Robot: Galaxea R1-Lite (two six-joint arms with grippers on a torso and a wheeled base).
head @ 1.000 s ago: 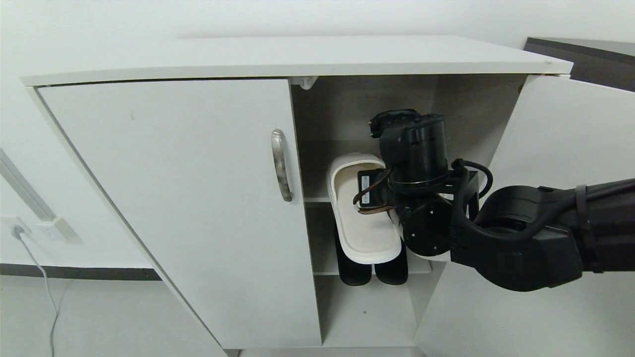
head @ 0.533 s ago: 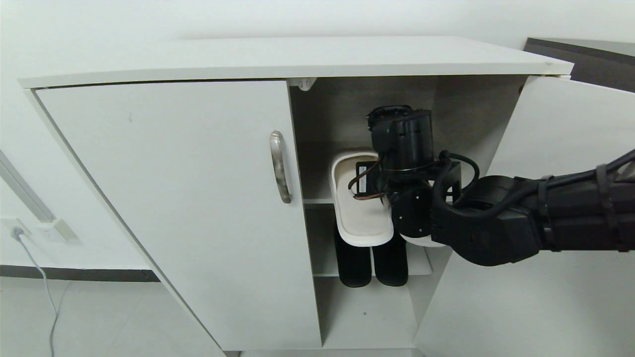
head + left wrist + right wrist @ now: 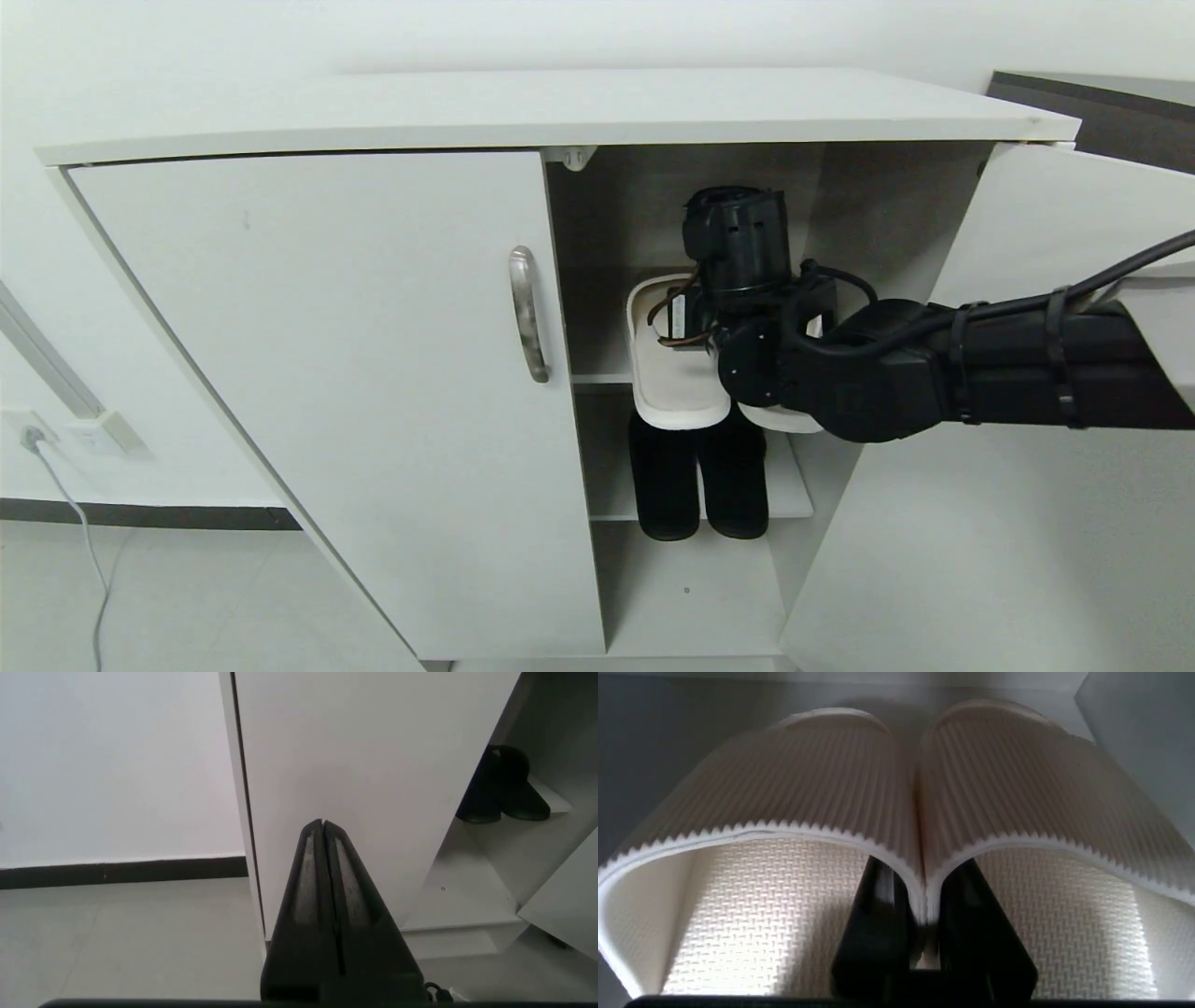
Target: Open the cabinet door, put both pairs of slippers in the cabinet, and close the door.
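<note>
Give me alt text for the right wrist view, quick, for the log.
The right gripper clamps the white slippers together by their touching strap edges, reaching in under both straps. The ribbed straps face the camera, side by side, with the shadowed cabinet interior behind them.

The white cabinet [image 3: 560,107] stands with its left door [image 3: 327,373] shut and its right door [image 3: 1027,233] swung wide open. The pale, ribbed-strap white slippers [image 3: 677,392] sit side by side at the middle shelf, toes pointing into the cabinet and heels jutting past the shelf's front edge. The right gripper [image 3: 920,905] pinches their two inner strap edges together. Below them, the black slippers [image 3: 695,485] lie side by side on the lower shelf, heels just over its front edge.
</note>
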